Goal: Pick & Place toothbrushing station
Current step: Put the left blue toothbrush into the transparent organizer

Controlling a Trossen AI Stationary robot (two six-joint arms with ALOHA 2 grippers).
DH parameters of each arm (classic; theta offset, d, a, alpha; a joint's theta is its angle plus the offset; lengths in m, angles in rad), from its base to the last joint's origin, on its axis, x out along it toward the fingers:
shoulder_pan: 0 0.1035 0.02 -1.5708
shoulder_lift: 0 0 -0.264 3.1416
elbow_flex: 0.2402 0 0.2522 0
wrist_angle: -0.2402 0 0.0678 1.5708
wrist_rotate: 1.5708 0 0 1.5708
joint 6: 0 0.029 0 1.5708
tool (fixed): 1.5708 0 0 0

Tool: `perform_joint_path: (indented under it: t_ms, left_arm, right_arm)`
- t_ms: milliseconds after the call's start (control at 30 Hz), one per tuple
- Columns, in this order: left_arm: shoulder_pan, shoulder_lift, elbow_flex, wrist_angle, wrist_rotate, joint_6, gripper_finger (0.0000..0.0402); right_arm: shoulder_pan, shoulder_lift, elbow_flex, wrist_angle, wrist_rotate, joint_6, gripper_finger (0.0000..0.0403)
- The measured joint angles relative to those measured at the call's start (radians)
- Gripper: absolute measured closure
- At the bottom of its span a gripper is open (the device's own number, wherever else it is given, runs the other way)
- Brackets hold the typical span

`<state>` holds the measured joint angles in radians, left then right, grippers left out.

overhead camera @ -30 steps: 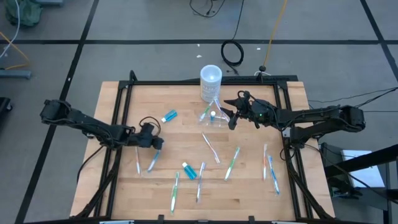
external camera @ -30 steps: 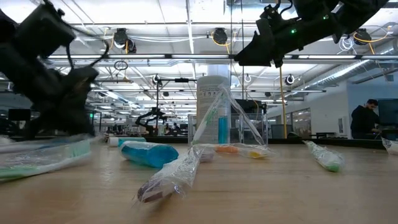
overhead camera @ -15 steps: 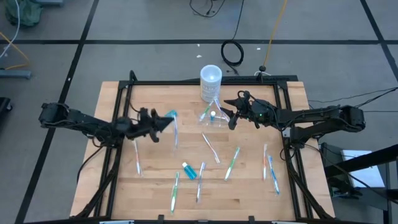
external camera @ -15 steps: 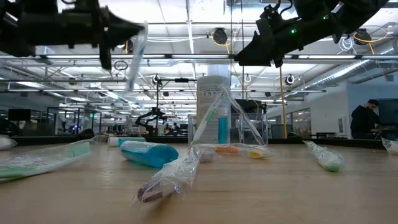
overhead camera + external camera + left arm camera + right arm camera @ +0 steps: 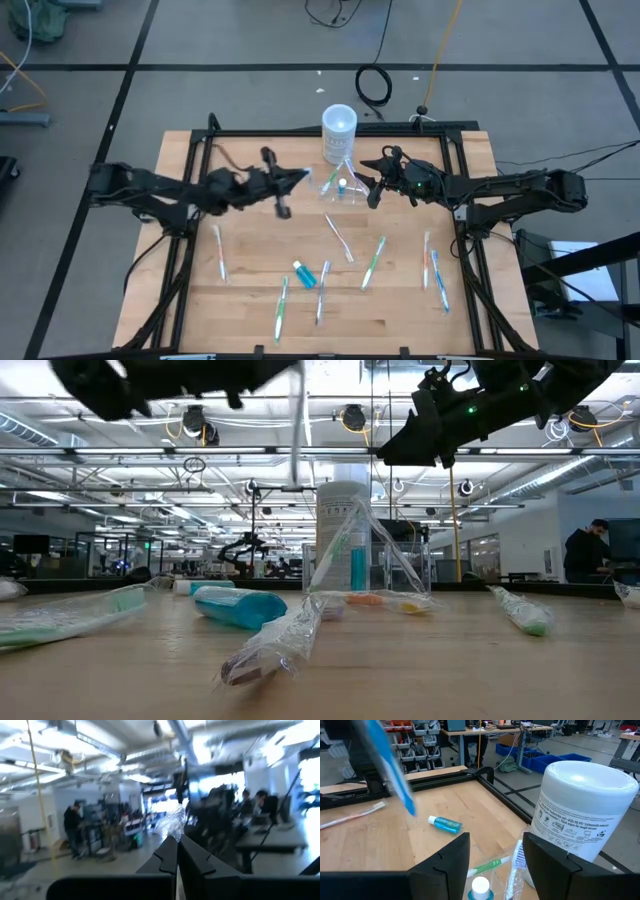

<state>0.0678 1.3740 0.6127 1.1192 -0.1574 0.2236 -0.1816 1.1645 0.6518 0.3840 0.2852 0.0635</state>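
Left gripper (image 5: 292, 180): we see its two dark fingers pressed together on a slim blue plastic-wrapped toothbrush (image 5: 281, 196), carried in the air just short of the clear see-through plastic container (image 5: 340, 186).
Why held so: we judge the pinch sits near one end so the rest of the brush hangs free and can be lowered into the container; the motion blur leaves the exact pinch point uncertain.
Right gripper (image 5: 374, 186): fingers partly open, holding nothing, hovering right beside the container on the far side from the left gripper, perhaps to steady it.
Container: stands on the wooden table (image 5: 400, 300), touching or just beside the tall opaque white cylinder (image 5: 338, 130); it already holds a green toothbrush (image 5: 485, 866) and a small blue white-capped tube (image 5: 480, 888).
In the way: the white cylinder and the right gripper crowd the container, leaving the left gripper's side open.
Around: another blue tube (image 5: 304, 274) and more wrapped toothbrushes lie scattered nearer the table's front edge, well apart from the container.
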Motion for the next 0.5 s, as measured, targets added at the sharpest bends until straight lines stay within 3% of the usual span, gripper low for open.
perform_joint_path:
  t_ms: [267, 500]
  left_arm:
    - [0.143, 0.267, 0.121, 0.019, -0.001, -0.082, 0.0395]
    - [0.203, 0.387, 0.136, 0.007, 0.0, -0.245, 0.0378]
  right_arm:
    - [0.0, 0.0, 0.0, 0.0, 0.0, -0.005, 0.0225]
    - [0.0, 0.0, 0.0, 0.0, 0.0, -0.005, 0.0225]
